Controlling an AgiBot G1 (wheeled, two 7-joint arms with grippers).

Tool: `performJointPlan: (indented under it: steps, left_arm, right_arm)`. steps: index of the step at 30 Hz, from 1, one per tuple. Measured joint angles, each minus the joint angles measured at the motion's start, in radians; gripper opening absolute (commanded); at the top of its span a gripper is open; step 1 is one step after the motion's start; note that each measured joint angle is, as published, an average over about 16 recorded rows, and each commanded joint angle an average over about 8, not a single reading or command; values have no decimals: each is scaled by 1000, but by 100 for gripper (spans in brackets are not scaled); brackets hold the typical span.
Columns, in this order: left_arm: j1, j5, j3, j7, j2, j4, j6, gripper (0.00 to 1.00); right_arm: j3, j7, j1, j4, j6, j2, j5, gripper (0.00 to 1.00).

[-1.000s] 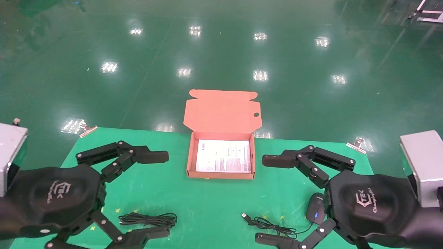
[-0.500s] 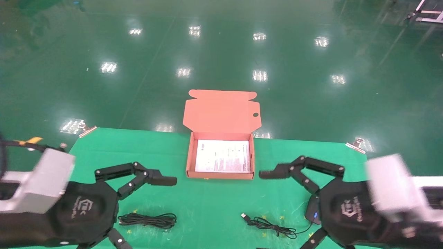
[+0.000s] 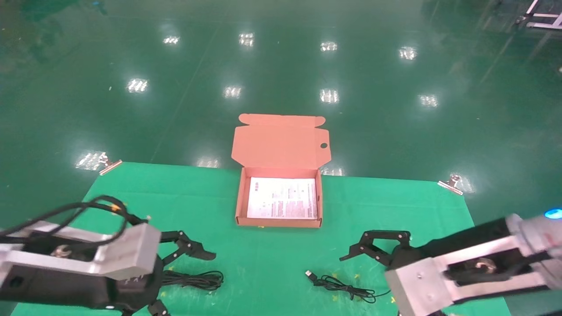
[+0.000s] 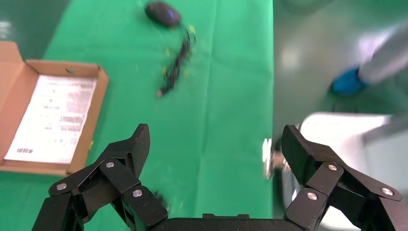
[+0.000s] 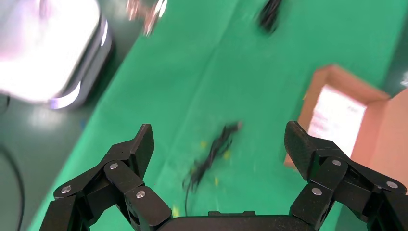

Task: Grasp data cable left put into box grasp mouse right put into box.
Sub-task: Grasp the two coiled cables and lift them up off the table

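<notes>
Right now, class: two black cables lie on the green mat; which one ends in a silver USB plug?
The mouse's cord, lying before the right gripper. The looped data cable by the left gripper shows no plug.

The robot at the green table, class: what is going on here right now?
Nothing is packed yet. The box sits open at the far middle of the table, holding only a white leaflet. The left gripper hangs open above the data cable; the right gripper hangs open near the mouse's cord. The mouse lies on the table, apart from both.
</notes>
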Motion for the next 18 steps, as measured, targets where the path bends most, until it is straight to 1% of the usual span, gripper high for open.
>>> performJointPlan:
  steps: [4, 8, 13, 18]
  left_arm:
    - [-32, 91, 62, 22, 24, -5, -8, 100]
    - [-49, 177, 114, 38, 45, -7, -23, 100]
    - [-49, 263, 159, 34, 66, -4, -52, 100]
    - [-30, 320, 182, 8, 81, 11, -91, 100]
  right_arm:
    - [-98, -13, 57, 2, 11, -30, -71, 100]
    - [-173, -17, 88, 4, 27, -54, -135, 100]
    - [-231, -4, 93, 5, 57, -72, -199, 100]
    - [-260, 18, 72, 6, 96, -77, -249, 100]
